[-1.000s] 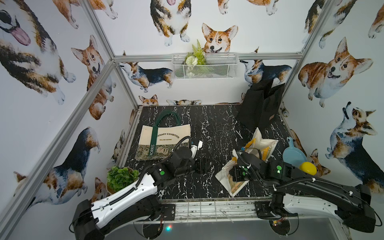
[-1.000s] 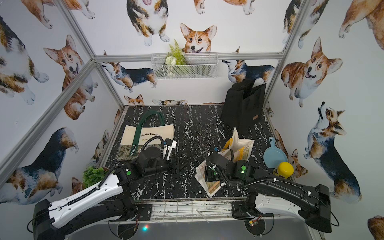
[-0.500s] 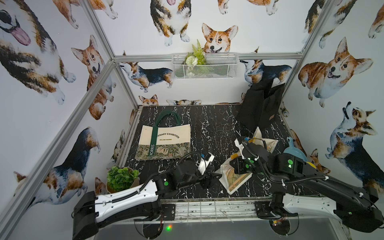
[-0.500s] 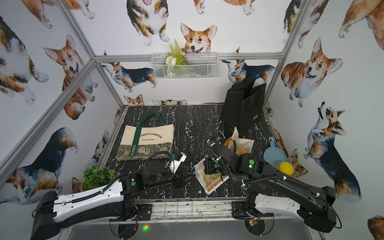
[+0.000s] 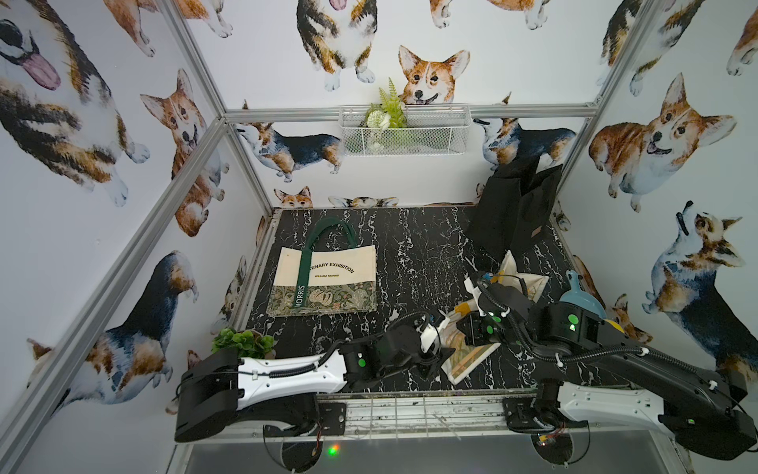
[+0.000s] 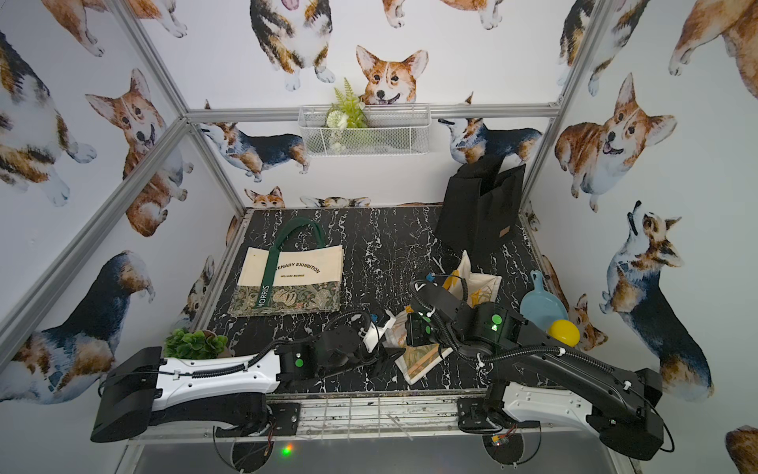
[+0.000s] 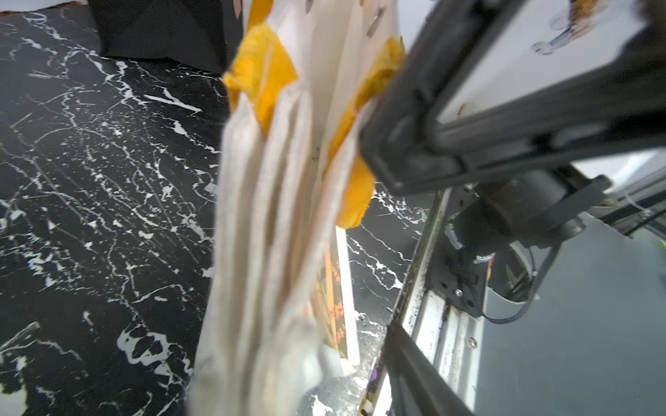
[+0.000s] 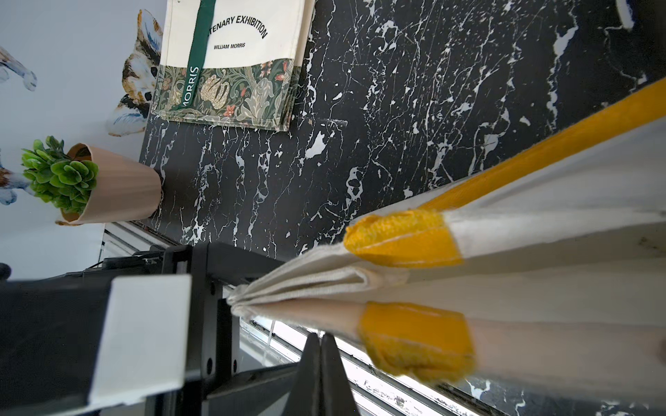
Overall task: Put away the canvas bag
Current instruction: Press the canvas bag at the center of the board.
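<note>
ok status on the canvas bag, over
Right gripper shut on the yellow-handled canvas bag, which hangs upright. Left gripper open at its side. Green-handled tote lies flat, apart from both arms.

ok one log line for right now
right pincer: shut on yellow-handled canvas bag, held up | left pincer: open at bag's edge | stage: not yet stowed

Both top views look down from above the near edge over the whole marble table (image 5: 410,246); my wrist cams sit close against the yellow-handled canvas bag (image 7: 266,234).
</note>
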Controlling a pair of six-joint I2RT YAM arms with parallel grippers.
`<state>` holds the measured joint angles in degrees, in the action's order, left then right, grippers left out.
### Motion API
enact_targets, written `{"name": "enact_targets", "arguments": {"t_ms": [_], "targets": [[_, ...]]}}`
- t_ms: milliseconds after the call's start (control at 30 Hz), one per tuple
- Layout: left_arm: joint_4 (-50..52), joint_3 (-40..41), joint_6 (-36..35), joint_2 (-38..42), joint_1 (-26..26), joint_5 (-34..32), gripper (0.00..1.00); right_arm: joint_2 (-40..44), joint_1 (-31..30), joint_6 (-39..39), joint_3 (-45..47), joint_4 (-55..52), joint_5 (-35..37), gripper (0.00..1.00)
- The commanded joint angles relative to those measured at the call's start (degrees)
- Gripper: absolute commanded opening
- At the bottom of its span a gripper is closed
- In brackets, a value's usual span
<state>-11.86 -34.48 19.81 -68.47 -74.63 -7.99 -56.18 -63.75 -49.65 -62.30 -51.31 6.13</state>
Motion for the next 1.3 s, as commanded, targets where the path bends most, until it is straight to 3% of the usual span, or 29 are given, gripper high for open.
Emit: {"name": "enact_targets", "arguments": {"t_ms": [0,467,500,633,833,1000,1100,1267], "targets": [[-0.6,0.6,0.8,-0.3,-1.1,-3.6,0.57,0.5,0.1,0.2,-0.4,-1.5,0.9,0.0],[5.6,-4.2,1.4,-6.3,-1.9,-4.5,0.53,1.6,0.3,0.4,-1.0,-2.2,1.8,0.0],[6.1,-4.9,1.0,-7.1,-1.8,-4.4,0.48,1.7,0.5,0.5,-1.1,-2.4,1.7,0.0],[8.7,-7.1,0.3,-9.2,-1.9,-4.6,0.0,2.0,1.6,1.3,-2.1,-3.8,1.6,0.0],[14.5,-7.8,-0.7,-8.2,-1.8,-1.9,0.0,4.7,5.0,4.1,-6.0,-9.0,2.6,0.0],[21.1,-9.6,-5.4,-2.2,-1.4,2.7,0.0,5.6,5.7,8.0,-10.7,-16.8,6.8,0.0],[24.0,-11.2,-8.0,1.5,1.4,10.9,0.0,5.2,5.7,10.6,-12.7,-19.3,6.1,0.1],[26.6,-13.6,-10.8,6.7,7.9,27.1,0.0,4.2,5.7,16.1,-17.4,-21.8,2.9,0.52]]}}
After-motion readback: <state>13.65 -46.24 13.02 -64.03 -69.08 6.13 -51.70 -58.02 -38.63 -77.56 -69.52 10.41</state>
